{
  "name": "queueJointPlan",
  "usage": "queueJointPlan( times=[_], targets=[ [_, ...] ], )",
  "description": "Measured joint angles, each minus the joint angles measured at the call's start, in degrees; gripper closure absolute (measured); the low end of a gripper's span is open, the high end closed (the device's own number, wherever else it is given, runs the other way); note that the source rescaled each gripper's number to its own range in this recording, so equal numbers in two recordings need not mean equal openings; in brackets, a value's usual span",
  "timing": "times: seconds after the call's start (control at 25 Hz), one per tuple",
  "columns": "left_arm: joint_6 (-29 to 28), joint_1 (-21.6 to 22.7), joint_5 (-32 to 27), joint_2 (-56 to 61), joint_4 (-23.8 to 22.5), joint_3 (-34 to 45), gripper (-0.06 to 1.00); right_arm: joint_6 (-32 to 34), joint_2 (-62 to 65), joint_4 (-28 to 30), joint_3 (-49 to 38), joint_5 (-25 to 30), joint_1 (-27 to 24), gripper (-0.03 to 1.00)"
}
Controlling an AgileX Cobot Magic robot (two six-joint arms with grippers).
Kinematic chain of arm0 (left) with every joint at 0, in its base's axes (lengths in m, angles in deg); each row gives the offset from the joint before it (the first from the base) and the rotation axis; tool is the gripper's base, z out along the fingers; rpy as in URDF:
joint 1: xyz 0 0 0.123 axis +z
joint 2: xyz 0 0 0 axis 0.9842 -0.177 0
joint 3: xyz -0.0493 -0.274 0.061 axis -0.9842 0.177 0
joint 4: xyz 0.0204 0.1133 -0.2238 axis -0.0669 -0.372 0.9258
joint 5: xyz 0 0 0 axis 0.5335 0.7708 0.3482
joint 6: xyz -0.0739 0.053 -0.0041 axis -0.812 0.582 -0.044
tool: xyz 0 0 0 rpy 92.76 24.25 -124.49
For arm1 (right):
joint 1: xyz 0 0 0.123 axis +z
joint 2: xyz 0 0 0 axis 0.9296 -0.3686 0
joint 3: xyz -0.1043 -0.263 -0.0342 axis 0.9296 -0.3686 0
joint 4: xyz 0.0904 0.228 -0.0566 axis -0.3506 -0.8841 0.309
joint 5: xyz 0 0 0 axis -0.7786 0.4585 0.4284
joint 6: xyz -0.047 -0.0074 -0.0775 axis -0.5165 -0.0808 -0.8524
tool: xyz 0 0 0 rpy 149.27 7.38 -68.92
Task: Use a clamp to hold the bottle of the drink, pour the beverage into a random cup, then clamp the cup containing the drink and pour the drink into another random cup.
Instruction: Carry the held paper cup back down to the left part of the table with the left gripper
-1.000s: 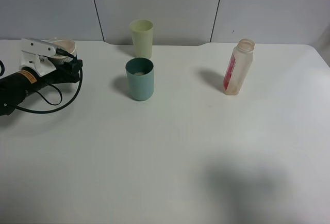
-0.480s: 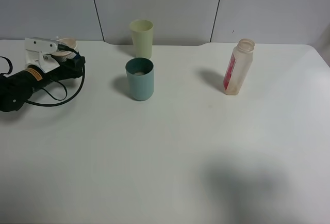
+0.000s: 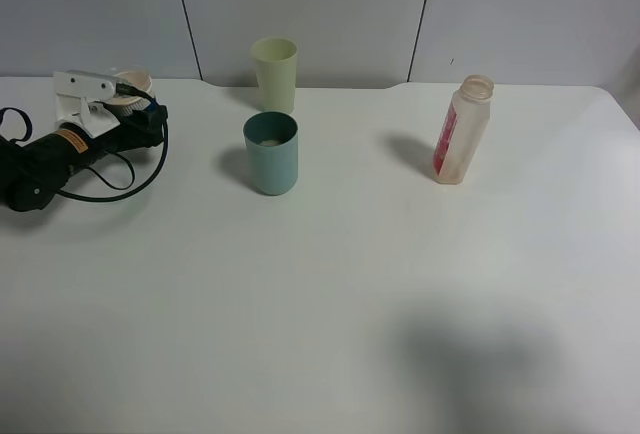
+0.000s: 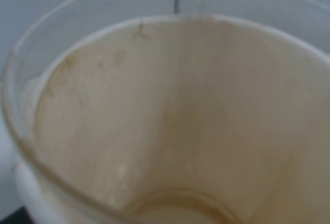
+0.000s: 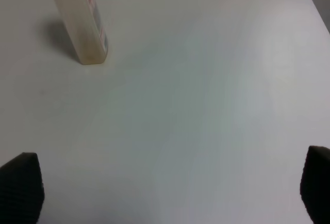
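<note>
While gripped, cup point(image 4: 170, 126) tan-stained inside, translucent rim

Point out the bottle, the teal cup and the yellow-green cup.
Bottle point(image 3: 456, 144), exterior high view, on its label side.
Teal cup point(image 3: 271, 164), exterior high view, on its outer wall.
Yellow-green cup point(image 3: 274, 79), exterior high view, on its outer wall.

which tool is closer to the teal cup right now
Left. The left tool is at the table's far left, gripping the tan-lined cup, beside the teal cup. The right tool is out of the high view, over bare table past the bottle.
</note>
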Motion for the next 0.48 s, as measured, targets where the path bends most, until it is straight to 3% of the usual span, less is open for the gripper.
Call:
queueJointPlan(
  times=[0.48],
  targets=[
    [-0.14,0.00,0.42,-3.99,-1.09,-4.21,0.94,0.00,0.00,0.00,0.00,0.00,0.00,-0.03]
  ],
)
